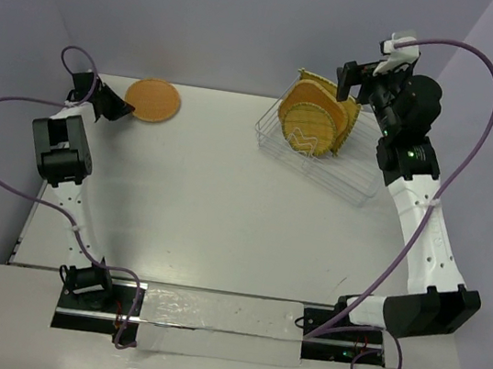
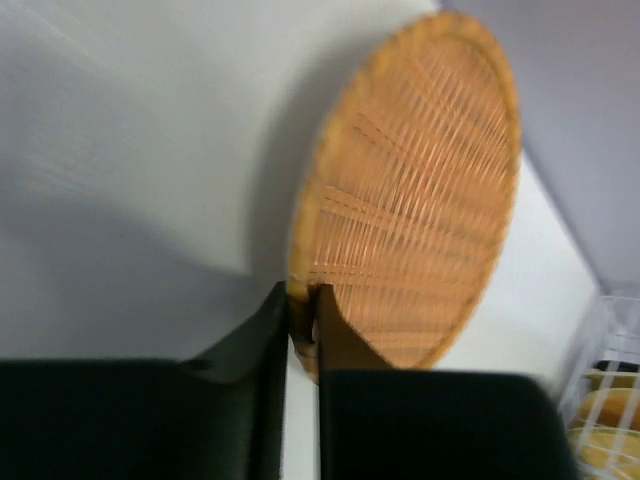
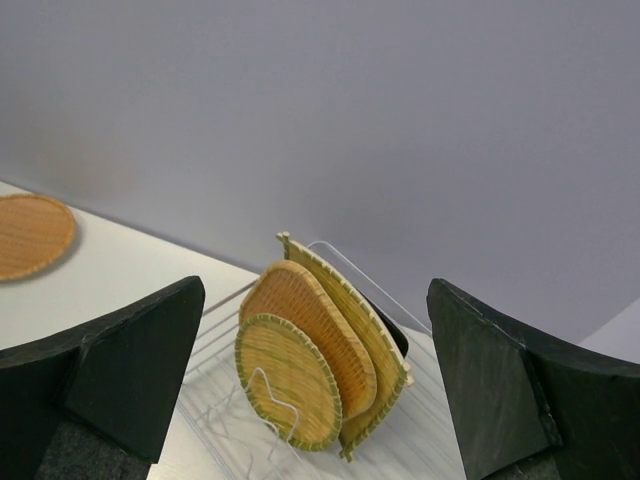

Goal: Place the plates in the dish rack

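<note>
The orange round plate (image 1: 152, 99) lies at the back left of the table. My left gripper (image 1: 117, 109) is shut on its near rim; in the left wrist view the fingertips (image 2: 303, 315) pinch the edge of the plate (image 2: 410, 200). The wire dish rack (image 1: 359, 178) stands at the back right. It holds, upright, the yellow round plate (image 3: 285, 380), the orange rounded square plate (image 3: 315, 310), the yellow woven square plate (image 3: 355, 305) and, behind them, a sliver of the black plate (image 3: 397, 335). My right gripper (image 1: 351, 78) hovers open and empty above the rack.
The orange round plate also shows at the left edge of the right wrist view (image 3: 30, 235). Purple walls close the table at the back and on the right. The rack's near slots (image 3: 215, 425) hold nothing. Both arms' cables loop over the table's sides.
</note>
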`<state>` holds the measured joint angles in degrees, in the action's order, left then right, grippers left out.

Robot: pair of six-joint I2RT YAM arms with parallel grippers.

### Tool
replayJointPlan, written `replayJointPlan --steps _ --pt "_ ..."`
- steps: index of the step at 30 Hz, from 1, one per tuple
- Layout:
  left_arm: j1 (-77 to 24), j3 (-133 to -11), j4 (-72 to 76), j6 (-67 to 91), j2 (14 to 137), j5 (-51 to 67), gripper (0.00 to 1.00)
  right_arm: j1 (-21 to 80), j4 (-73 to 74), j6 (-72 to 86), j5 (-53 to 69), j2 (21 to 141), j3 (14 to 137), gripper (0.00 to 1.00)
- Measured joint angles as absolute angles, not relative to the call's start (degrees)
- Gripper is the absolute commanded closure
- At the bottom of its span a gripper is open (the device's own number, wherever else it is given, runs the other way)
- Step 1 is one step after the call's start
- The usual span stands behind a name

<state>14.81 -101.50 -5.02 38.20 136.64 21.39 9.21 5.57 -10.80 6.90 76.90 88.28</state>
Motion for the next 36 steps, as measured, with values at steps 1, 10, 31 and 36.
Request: replayJointPlan --steps 1,10,31,36 --pt "14.98 -101.54 -4.13 39.31 136.54 22.39 1.0 9.21 5.13 -10.47 6.9 75.82 87.64 0.0" --pt "14.96 -88.38 2.34 40.25 126.91 25.34 1.0 9.21 2.36 -6.44 10.16 67.36 80.21 0.0" --pt "-9.6 -44.56 17.44 36.01 76.37 35.34 1.0 16.71 2.43 4.5 36.27 71.16 59.12 0.0" --pt "-13.72 -42.32 17.88 35.65 69.9 38.04 1.0 16.69 4.48 -0.94 37.09 71.87 56.65 0.0"
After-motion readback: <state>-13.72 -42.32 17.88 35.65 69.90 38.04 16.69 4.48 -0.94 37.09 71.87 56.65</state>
